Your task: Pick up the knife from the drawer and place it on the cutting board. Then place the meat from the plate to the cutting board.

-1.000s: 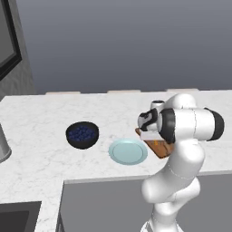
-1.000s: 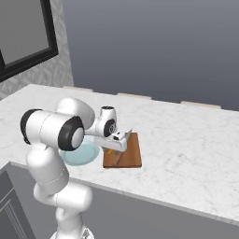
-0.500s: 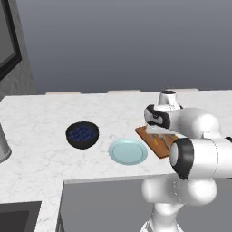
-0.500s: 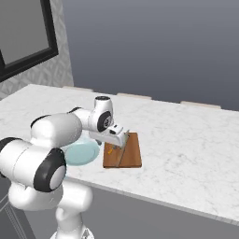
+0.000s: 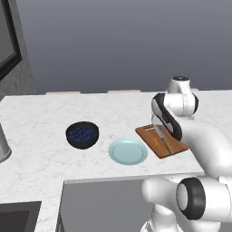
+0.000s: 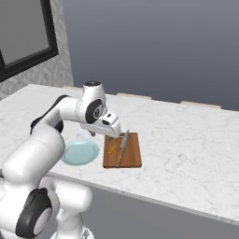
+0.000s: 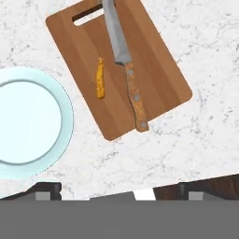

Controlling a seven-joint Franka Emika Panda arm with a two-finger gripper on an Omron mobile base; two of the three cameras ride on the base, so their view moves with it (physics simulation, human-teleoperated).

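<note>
The reddish-brown cutting board (image 7: pixel 140 56) lies on the marble counter. On it rests the knife (image 7: pixel 133 91), wooden handle toward me, with the small orange meat (image 7: pixel 100 78) beside it. Both also show on the board (image 6: pixel 133 156) in the right base view as knife (image 6: pixel 123 142) and meat (image 6: pixel 111 150). The pale blue-green plate (image 7: pixel 28 122) sits bare just left of the board. My gripper (image 6: pixel 111 132) hovers above the board's near left edge, open and holding nothing. No drawer is in view.
A dark bowl of blue berries (image 5: pixel 82 134) stands left of the plate (image 5: pixel 128 151). A dark-framed window (image 6: pixel 25 39) is on the left wall. The counter's front edge (image 5: pixel 131 177) runs just below the plate and board (image 5: pixel 174 149).
The arm has drawn its elbow back, and the hand has risen slightly off the board. Knife, meat and plate have stayed where they were.
</note>
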